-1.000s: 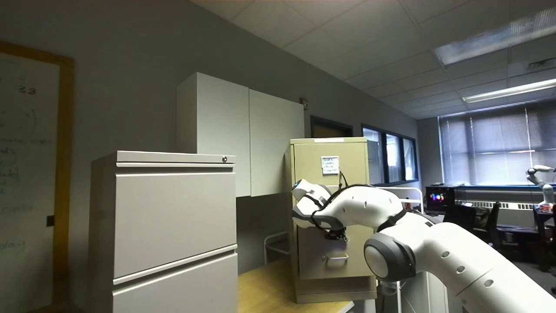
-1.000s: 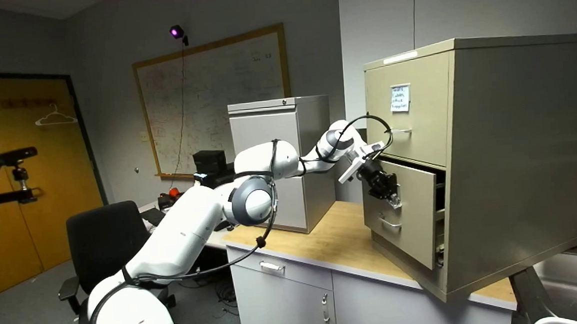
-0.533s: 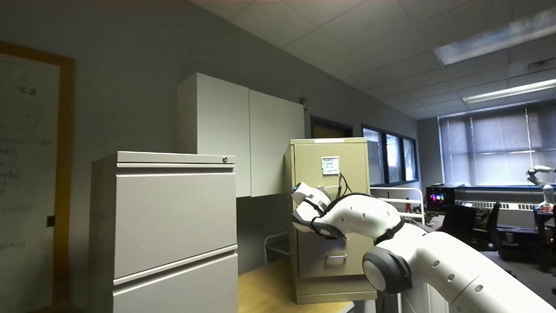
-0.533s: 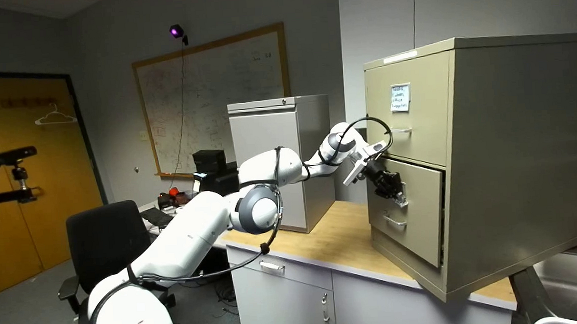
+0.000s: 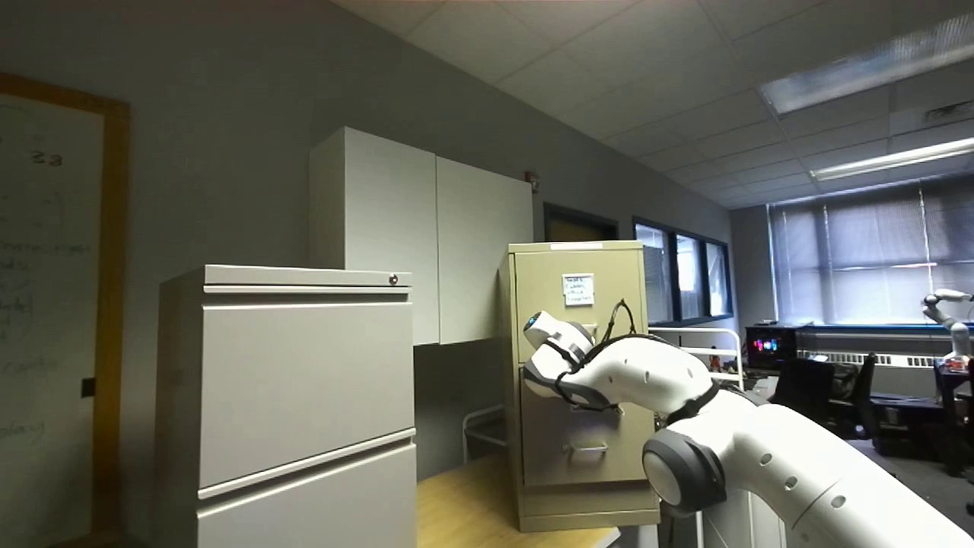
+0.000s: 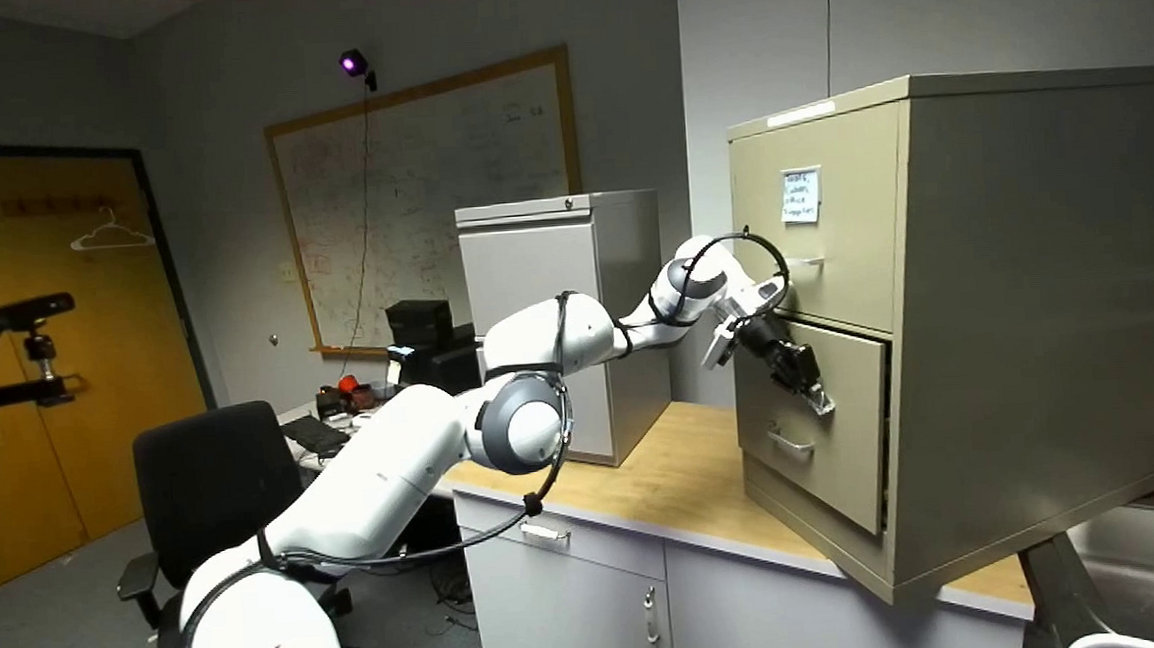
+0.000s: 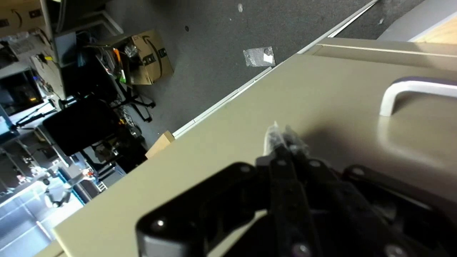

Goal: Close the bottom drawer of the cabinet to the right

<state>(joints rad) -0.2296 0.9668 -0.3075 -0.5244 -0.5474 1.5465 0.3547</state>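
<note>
The beige cabinet [image 6: 1027, 316] stands on the wooden counter; it also shows in an exterior view [image 5: 582, 502]. Its bottom drawer [image 6: 851, 458] is almost flush, with a thin dark gap along its right and top edges. The drawer front also shows in an exterior view [image 5: 548, 468] and fills much of the wrist view [image 7: 214, 142]. Its metal handle [image 6: 792, 441] is at the lower middle. My gripper [image 6: 822, 401] is shut and empty, tips at the drawer front, above and right of the handle. In the wrist view the tips [image 7: 282, 132] are together; contact is unclear.
A grey lateral cabinet [image 6: 528, 267] stands on the counter [image 6: 666, 469] to the left. The upper drawer [image 6: 820, 209] with its label and handle is shut above my wrist. White wall cupboards [image 5: 437, 236] hang behind. A sink [image 6: 1153, 569] is at the lower right.
The bottom drawer has moved inward from clearly open to nearly flush. It looks unchanged over the last half second, while my gripper has shifted right across its front.
</note>
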